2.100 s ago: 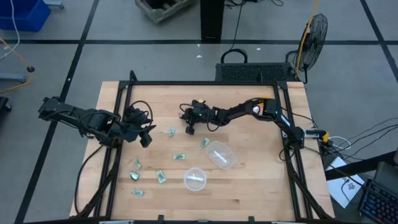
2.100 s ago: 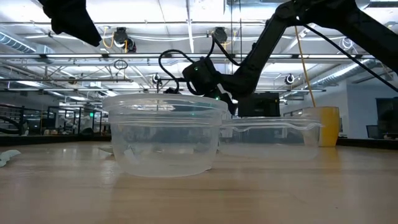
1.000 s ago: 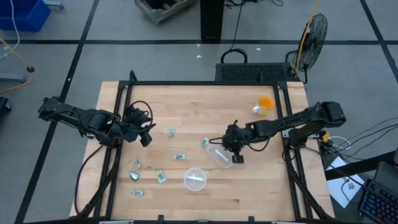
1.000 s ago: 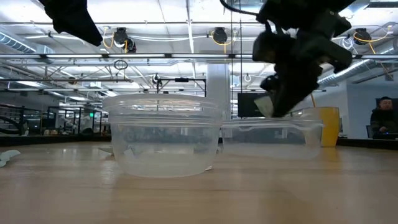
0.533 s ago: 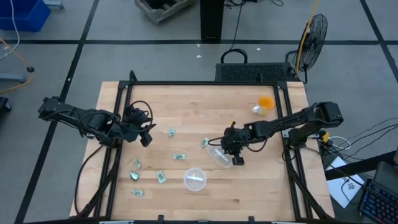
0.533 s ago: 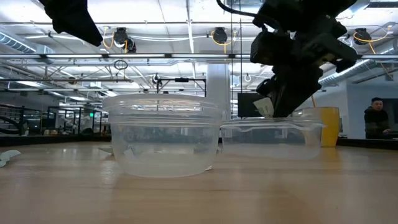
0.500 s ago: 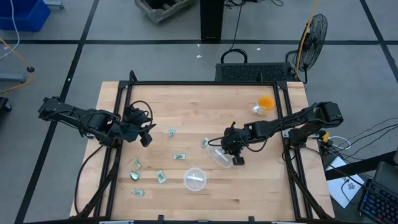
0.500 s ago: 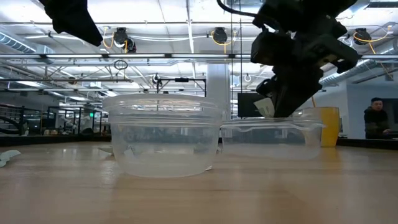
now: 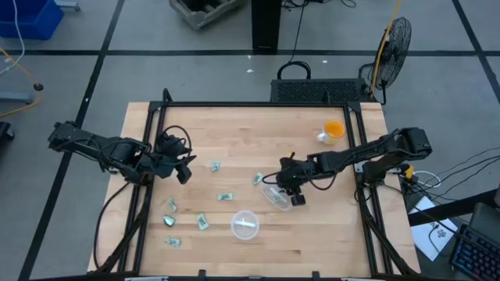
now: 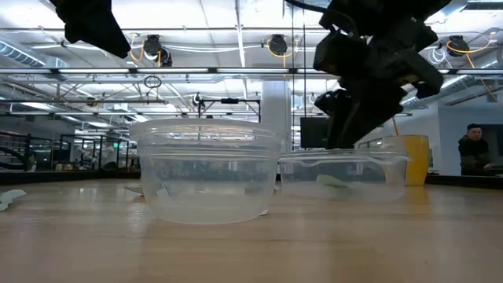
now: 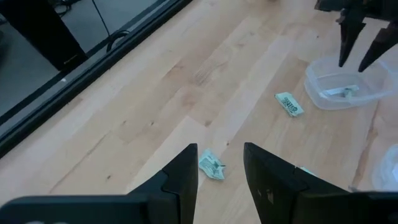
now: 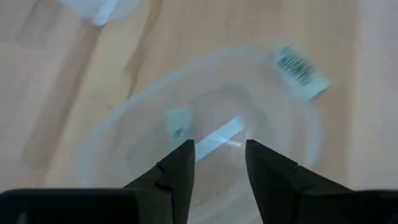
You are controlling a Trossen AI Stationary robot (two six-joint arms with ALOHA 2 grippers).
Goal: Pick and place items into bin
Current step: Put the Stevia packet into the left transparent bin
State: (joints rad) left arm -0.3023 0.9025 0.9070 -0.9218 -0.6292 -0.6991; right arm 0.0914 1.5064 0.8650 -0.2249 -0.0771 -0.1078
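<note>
- Wooden slats make up the worktop (image 9: 234,133), which is framed by black rails and set on a grey floor; a hall with ceiling trusses is seen behind it in the low view.
- The right tool (image 9: 291,187) is held with its fingers (image 12: 176,171) spread and empty, directly over the oval clear bin (image 12: 211,146).
- One green-and-white wrapped piece (image 12: 180,122) lies inside that bin, right beneath the tool, so a drop appears to have been made.
- Another piece (image 12: 301,66), just outside the bin's far rim, bears what looks like a barcode; nothing on it can be read.
- A round clear cup (image 9: 244,225) stands a little beyond the bin, and an orange cup (image 9: 333,129) well behind the tool.
- The remaining pieces (image 9: 201,222) are scattered well away from the right tool, nearer the left tool (image 9: 184,169).
- The left tool hovers part open and empty, off to the left of the nearest piece (image 11: 212,167).
- Next, a lift clear of the bin and a reach to the nearest loose piece would be called for.
</note>
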